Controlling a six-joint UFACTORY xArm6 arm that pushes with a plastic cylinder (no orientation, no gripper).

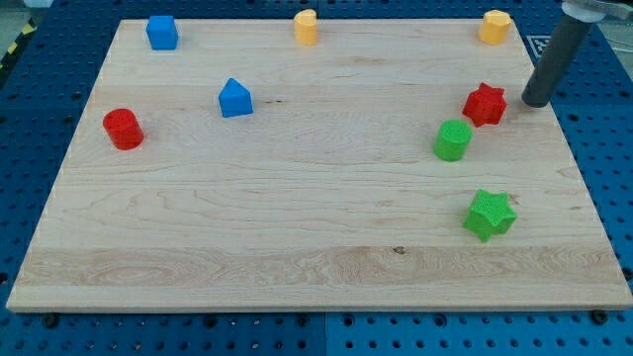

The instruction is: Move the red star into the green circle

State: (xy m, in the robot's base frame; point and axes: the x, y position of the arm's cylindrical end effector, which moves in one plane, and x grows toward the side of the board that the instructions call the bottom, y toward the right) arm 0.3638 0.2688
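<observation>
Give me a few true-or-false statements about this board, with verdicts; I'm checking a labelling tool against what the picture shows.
1. My tip is just to the view's right of the red star. True.
2. The red star already touches the green circle. False: a small gap of bare wood shows between them; the circle lies below and to the view's left of the star.
3. The green star lies nearer the view's bottom than the green circle. True.
4. Both blue blocks sit on the view's right half. False: the blue cube and the blue house-shaped block are on the left half.
5. The red cylinder is near the board's left edge. True.
</observation>
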